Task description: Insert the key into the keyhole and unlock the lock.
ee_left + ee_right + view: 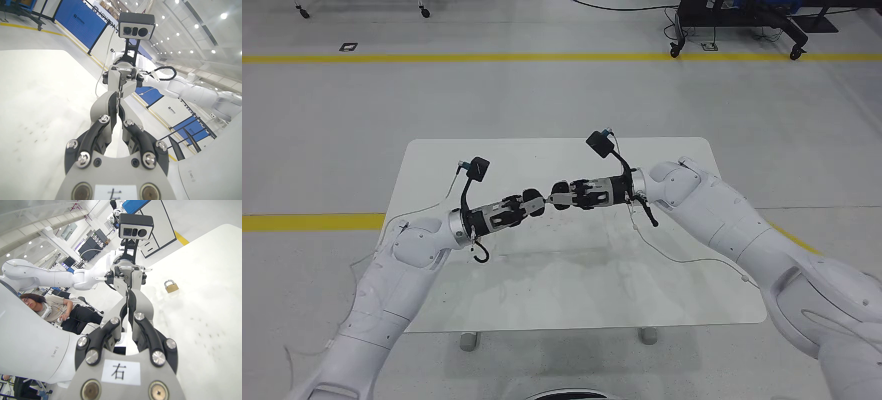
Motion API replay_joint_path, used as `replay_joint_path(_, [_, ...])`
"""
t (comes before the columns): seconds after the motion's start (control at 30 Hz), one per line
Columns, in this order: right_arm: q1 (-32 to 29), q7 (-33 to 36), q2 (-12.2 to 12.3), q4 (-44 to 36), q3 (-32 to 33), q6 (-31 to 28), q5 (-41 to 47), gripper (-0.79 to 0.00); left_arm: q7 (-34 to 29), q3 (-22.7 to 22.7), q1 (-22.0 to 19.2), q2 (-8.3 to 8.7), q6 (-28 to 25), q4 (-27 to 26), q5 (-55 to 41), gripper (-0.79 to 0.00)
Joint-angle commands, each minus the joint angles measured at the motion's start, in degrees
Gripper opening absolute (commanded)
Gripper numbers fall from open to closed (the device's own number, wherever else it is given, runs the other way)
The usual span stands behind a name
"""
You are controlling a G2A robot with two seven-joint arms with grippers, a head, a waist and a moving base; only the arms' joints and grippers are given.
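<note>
We see the two arms meeting tip to tip above the middle of the table [692,290], the left one coming from the near left and the right one from the right.

The left claw [118,98] is pressed together on a thin metal strip that we take to be the key [119,92], so it pinches the key. The right claw [129,296] is pressed together too, and its tips touch the key's other end. We cannot tell whether it grips the key as well.

The lock [171,286] lies flat on the table, well apart from both claws, with its shackle closed and nothing holding it.

We judge the step in hand to be a handover or regrip of the key in the air. Insertion has not begun.

The next move calls for one claw to keep a firm pinch on the key's head with the blade sticking out free. The other claw must let go and go down to steady the lock. The keyhole then has to face the blade, because a small, loose lock will probably slide away if the key pushes on it.
</note>
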Motion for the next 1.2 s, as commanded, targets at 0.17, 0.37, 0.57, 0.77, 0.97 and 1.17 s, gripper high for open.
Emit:
replay_joint_path(0.17, [0.0, 0.0, 0.0, 0.0, 0.0, 0.0, 0.0, -0.785, 0.2, 0.2, -0.1, 0.06, -0.2, 0.2, -0.3, -0.785])
replay_joint_path(0.37, [0.0, 0.0, 0.0, 0.0, 0.0, 0.0, 0.0, -0.785, -0.1, -0.3, -0.2, 0.22, -1.3, 0.5, -2.0, 0.000])
replay_joint_path(0.57, [0.0, 0.0, 0.0, 0.0, 0.0, 0.0, 0.0, -0.785, -0.2, -6.2, 2.7, 1.71, -6.6, 0.8, -6.3, 0.000])
replay_joint_path(0.77, [0.0, 0.0, 0.0, 0.0, 0.0, 0.0, 0.0, -0.785, -3.6, -16.5, 10.1, 4.51, -10.0, -2.9, -7.2, 0.000])
replay_joint_path(0.97, [0.0, 0.0, 0.0, 0.0, 0.0, 0.0, 0.0, -0.785, -4.7, -25.5, 18.3, 6.64, -6.8, -10.8, 10.0, 0.000])
replay_joint_path(1.17, [0.0, 0.0, 0.0, 0.0, 0.0, 0.0, 0.0, -0.785, -6.4, -24.2, 23.8, 6.87, 11.2, -18.3, 31.8, 0.000])
